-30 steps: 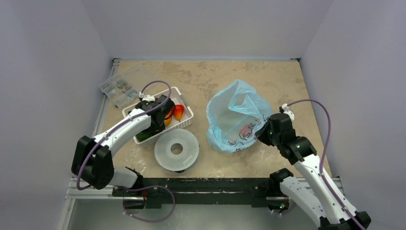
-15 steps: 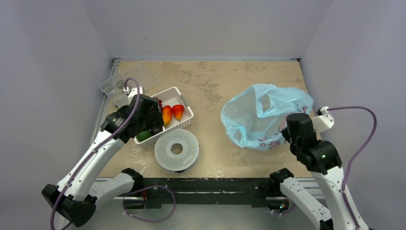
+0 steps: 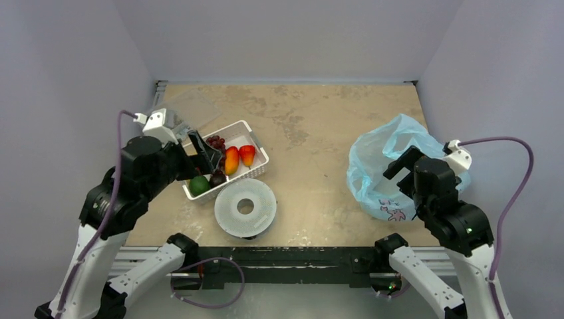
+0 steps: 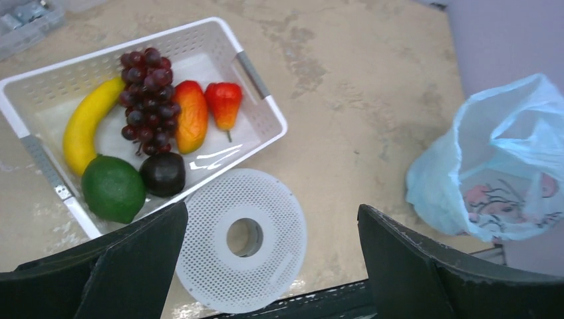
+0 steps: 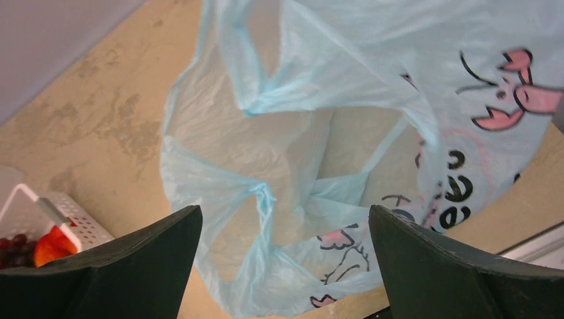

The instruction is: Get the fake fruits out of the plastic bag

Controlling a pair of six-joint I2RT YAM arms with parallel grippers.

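The fake fruits lie in a white slotted basket (image 4: 263, 86): a yellow banana (image 4: 85, 123), purple grapes (image 4: 145, 93), an orange-red mango (image 4: 191, 116), a red pear (image 4: 223, 103), a green round one (image 4: 113, 188) and a dark piece (image 4: 163, 174). My left gripper (image 3: 207, 154) hovers open above the basket's near side, holding nothing. The light-blue plastic bag (image 3: 379, 166) lies slack on the table at the right, and I see no fruit inside it (image 5: 299, 166). Above its near edge, my right gripper (image 5: 282, 219) is open, with the bag below the fingers, not pinched.
A round white perforated disc (image 3: 245, 207) lies just in front of the basket (image 3: 261, 154). A clear box of small parts (image 3: 174, 113) sits at the back left. The bag reaches close to the table's right edge.
The right gripper dragged the bag to the right, then opened and let it go. The left arm drew back and rose from the basket, staying open.
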